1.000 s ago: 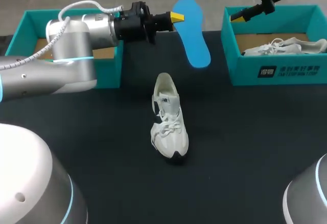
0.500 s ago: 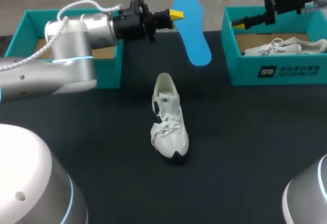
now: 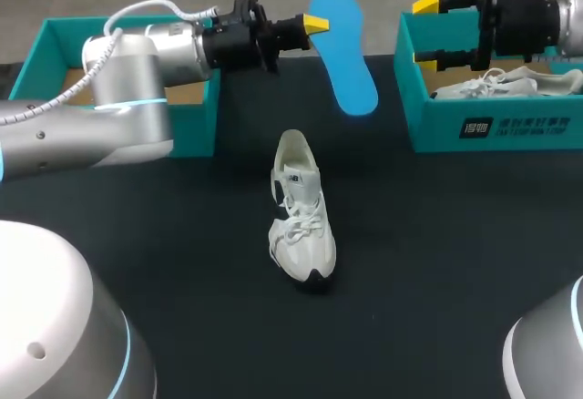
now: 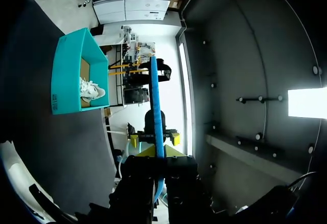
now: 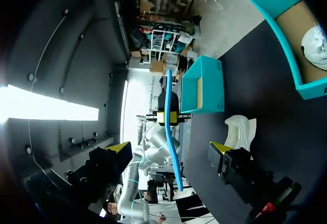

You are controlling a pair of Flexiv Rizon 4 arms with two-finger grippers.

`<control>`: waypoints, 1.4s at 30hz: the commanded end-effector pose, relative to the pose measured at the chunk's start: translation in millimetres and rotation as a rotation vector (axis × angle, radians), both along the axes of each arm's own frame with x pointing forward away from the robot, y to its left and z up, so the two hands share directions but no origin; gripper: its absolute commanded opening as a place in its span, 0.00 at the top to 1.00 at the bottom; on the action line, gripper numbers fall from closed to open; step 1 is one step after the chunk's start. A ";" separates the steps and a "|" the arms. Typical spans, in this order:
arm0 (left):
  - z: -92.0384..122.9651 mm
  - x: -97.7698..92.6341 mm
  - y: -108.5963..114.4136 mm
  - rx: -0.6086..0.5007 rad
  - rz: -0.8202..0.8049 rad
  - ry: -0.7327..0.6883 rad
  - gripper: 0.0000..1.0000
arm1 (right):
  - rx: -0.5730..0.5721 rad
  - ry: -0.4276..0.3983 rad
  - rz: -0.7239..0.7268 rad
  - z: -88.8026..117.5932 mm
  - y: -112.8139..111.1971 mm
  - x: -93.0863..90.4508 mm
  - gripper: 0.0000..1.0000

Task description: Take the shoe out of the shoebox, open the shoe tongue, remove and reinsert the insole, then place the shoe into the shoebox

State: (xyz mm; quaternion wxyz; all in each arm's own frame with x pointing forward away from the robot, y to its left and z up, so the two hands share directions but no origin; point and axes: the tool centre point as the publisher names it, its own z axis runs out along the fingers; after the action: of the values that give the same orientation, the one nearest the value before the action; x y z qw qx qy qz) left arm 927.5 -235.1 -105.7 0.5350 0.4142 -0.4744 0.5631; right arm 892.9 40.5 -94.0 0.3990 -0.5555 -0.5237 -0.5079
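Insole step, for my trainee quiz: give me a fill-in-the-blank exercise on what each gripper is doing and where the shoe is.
1. The left gripper is shut on the blue ____.
2. The right gripper holds nothing; its fingers are ____.
3. The shoe lies on the black ____.

Missing words: insole; open; table.

The left pincer (image 4: 156, 155) clamps the blue insole (image 4: 155, 96) edge-on between its fingers.

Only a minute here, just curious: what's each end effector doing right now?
Left end effector: closed on the blue insole.
Right end effector: open, holding nothing.
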 end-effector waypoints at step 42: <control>10.3 7.3 10.9 -0.090 -0.010 -0.910 1.00 | 0.012 -0.019 -0.023 -4.2 0.5 3.3 0.00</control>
State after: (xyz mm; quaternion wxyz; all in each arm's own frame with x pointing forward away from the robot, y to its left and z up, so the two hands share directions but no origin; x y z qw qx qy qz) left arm 934.3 -229.6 -98.2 0.3326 0.1334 -0.6075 0.7088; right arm 894.6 39.8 -97.5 0.3918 -0.5540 -0.5174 -0.5214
